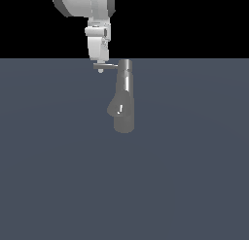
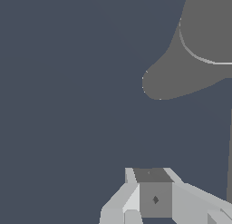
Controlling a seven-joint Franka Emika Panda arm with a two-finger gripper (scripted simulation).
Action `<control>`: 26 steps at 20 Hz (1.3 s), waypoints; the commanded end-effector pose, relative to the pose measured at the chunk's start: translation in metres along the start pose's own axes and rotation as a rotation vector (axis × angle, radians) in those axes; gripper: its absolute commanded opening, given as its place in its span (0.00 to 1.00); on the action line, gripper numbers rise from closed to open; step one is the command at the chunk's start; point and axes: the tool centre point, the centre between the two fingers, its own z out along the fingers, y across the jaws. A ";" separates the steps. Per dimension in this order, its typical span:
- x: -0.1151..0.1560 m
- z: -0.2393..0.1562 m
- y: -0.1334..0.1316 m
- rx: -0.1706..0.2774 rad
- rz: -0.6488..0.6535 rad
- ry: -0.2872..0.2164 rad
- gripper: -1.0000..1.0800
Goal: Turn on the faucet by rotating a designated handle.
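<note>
In the exterior view the faucet (image 1: 124, 95) is a glossy grey column, tilted slightly, with a rounded spout (image 1: 115, 108) low on its side. The handle (image 1: 108, 66), a thin grey rod, sticks out from the column's top toward the exterior view's left. My gripper (image 1: 100, 69) hangs straight down at the rod's free end, its tip just below the rod and touching or nearly touching it. No gap shows between the fingers, and they look shut with nothing held. The wrist view shows the faucet (image 2: 204, 41) from above, with the gripper (image 2: 154, 193) apart from it.
Flat blue-grey ground (image 1: 194, 176) runs all around the faucet. The white arm (image 1: 85, 3) comes down from above at the back. Nothing else stands in view.
</note>
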 end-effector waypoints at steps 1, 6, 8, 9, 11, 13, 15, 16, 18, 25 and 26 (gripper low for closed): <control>0.000 0.000 0.000 0.000 0.001 0.000 0.00; 0.000 -0.004 0.009 0.000 0.001 0.000 0.00; 0.000 -0.005 0.013 0.000 0.001 0.000 0.00; 0.000 -0.006 0.015 0.000 0.001 0.000 0.00; 0.000 -0.008 0.019 0.000 0.001 0.000 0.00; -0.001 -0.009 0.023 0.000 0.001 0.000 0.00; -0.001 -0.011 0.027 0.000 0.001 0.000 0.00; -0.001 -0.012 0.029 0.000 0.001 0.000 0.00; -0.001 -0.014 0.034 0.000 0.001 0.000 0.00; -0.002 -0.020 0.050 0.000 0.001 0.000 0.00; -0.002 -0.021 0.052 0.000 0.001 0.000 0.00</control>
